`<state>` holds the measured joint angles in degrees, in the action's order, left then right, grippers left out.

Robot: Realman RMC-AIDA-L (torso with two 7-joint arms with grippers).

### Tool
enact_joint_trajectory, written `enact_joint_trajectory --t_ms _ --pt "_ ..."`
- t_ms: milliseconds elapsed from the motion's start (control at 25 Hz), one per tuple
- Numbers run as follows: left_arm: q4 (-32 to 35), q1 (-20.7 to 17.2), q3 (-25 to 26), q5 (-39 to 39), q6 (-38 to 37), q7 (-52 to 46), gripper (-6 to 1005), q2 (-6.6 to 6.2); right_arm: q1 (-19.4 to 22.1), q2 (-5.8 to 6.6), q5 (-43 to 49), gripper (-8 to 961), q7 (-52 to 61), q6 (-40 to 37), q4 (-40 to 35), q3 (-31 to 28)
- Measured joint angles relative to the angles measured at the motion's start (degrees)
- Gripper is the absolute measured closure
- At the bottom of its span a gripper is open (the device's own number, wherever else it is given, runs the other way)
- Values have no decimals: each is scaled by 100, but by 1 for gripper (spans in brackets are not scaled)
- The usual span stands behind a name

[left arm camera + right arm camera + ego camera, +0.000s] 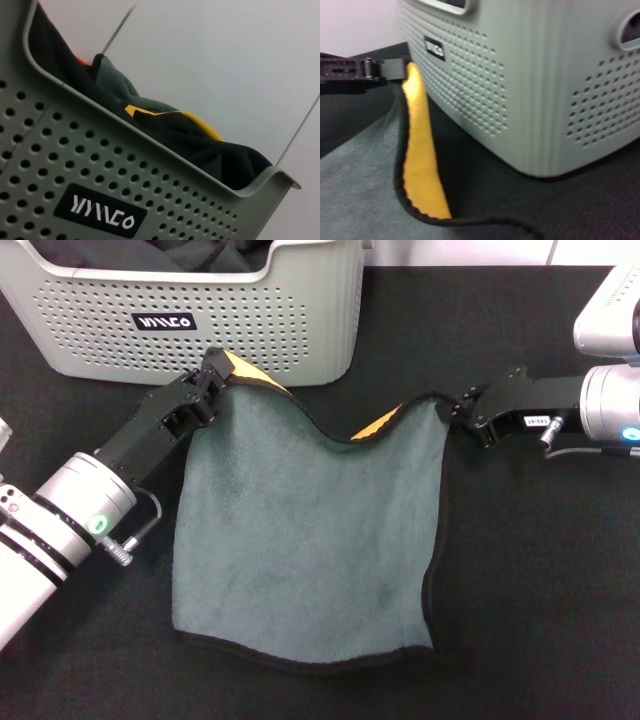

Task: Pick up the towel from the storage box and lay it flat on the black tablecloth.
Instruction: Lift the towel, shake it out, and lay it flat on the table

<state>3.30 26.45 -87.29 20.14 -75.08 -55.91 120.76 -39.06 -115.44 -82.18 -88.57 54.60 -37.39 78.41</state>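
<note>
The towel [310, 540] lies grey-green side up on the black tablecloth [540, 570], its lower part flat. Its far edge is lifted and sags in the middle, showing the orange-yellow underside [420, 165]. My left gripper [215, 375] is shut on the towel's far left corner, just in front of the storage box [200, 320]. My right gripper [450, 412] is shut on the far right corner. The right wrist view shows the left gripper [395, 70] pinching the corner next to the box wall [520, 75].
A dark cloth bundle [210, 150] with green and yellow folds fills the storage box [75, 165], which bears a black label [100, 212]. The box stands at the far left of the tablecloth. Bare black cloth lies to the right of the towel.
</note>
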Motion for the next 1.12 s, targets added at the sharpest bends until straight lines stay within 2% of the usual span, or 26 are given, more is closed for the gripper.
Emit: enact_joint_trajectory --t_ms 400,640,840,960,1120 --pt "14 38 16 -31 -3 -278 990 0 -31 -7 15 938 -193 -279 -52 -16" --pt "14 177 25 -106 252 -714 990 0 -2 8 64 938 -114 -149 -69 7" --pt "10 212 7 -382 690 -814 990 0 190 33 180 937 63 121 -242 -13" --pt "11 279 -3 -354 752 -820 990 0 402 37 181 937 47 22 -465 -209" --pt "12 325 -7 -362 789 -818 990 0 396 18 183 937 -12 -169 -486 -303"
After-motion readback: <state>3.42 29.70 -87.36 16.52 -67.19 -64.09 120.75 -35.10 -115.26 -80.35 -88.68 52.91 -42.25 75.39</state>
